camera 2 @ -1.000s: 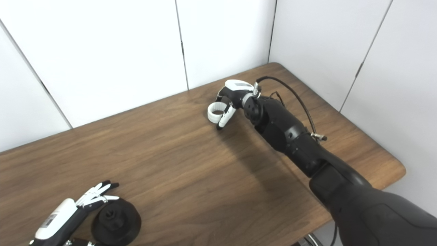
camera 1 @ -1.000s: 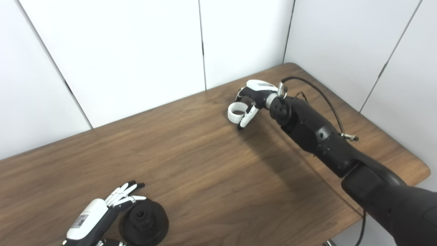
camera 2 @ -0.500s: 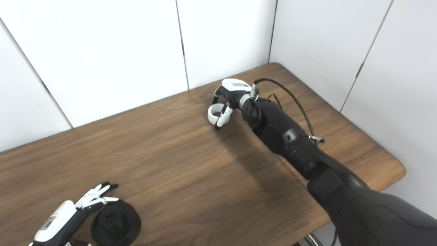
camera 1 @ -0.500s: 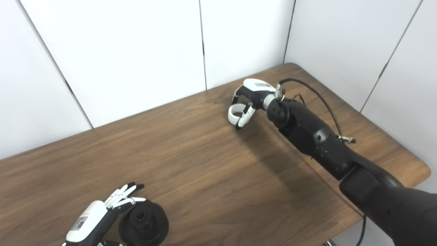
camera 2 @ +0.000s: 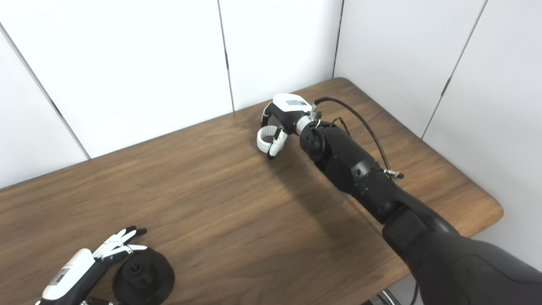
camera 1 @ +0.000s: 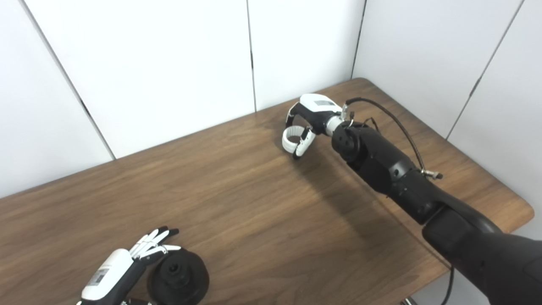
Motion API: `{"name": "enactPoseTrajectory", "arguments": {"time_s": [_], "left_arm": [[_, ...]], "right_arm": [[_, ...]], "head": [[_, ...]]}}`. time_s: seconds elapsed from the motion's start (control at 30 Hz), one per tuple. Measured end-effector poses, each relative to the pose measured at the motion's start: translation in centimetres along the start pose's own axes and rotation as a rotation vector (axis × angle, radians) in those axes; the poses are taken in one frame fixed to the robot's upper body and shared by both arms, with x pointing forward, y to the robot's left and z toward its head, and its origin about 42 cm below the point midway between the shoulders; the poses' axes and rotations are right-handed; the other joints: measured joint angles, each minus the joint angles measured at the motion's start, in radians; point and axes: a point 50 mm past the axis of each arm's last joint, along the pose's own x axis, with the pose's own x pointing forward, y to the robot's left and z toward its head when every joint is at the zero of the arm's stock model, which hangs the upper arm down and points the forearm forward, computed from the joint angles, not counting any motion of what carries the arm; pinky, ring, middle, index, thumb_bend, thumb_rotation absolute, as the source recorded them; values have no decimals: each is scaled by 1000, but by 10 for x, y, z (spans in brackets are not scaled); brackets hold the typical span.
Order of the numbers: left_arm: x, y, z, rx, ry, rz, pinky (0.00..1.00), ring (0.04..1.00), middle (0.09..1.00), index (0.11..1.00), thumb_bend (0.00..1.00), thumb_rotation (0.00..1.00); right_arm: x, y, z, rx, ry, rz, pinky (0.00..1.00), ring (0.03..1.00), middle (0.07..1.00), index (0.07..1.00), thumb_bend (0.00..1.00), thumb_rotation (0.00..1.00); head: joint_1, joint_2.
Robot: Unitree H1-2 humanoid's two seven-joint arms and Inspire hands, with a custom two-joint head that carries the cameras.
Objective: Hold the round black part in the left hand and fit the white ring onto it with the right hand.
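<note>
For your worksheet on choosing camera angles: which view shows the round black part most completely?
The left eye view: the round black part sits further inside the picture, with its central hub and most of its rim visible beside the left hand. The right eye view shows the same part nearer the bottom corner, its lower edge closer to being cut off.

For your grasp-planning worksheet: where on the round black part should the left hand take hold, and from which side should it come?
Grip the wide outer rim of the round black part, coming from its left, where the left hand already lies with fingers apart. The part lies flat with its raised centre hub facing up; holding the rim should leave that hub free for the white ring at the right hand.
</note>
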Motion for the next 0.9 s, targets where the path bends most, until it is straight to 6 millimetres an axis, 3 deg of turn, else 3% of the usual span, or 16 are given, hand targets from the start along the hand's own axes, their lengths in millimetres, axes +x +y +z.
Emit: {"name": "enactPoseTrajectory", "arguments": {"time_s": [0.2, 0.5, 0.9], "left_arm": [[0, 0, 0, 0, 0, 0, 994, 1000, 951, 483, 523, 68], [1, 0, 1, -4, 14, 1, 1000, 1000, 962, 484, 524, 68], [6, 0, 7, 3, 43, 1, 1000, 1000, 963, 484, 523, 70]], "right_arm": [[-5, -2, 3, -9, -29, -9, 930, 881, 819, 482, 525, 134], [-17, -22, 20, -29, -140, -30, 946, 920, 843, 482, 525, 137], [-38, -28, 41, -29, -263, -16, 927, 913, 847, 482, 526, 139]], "head": [[34, 14], [77, 32], [262, 80]]}}
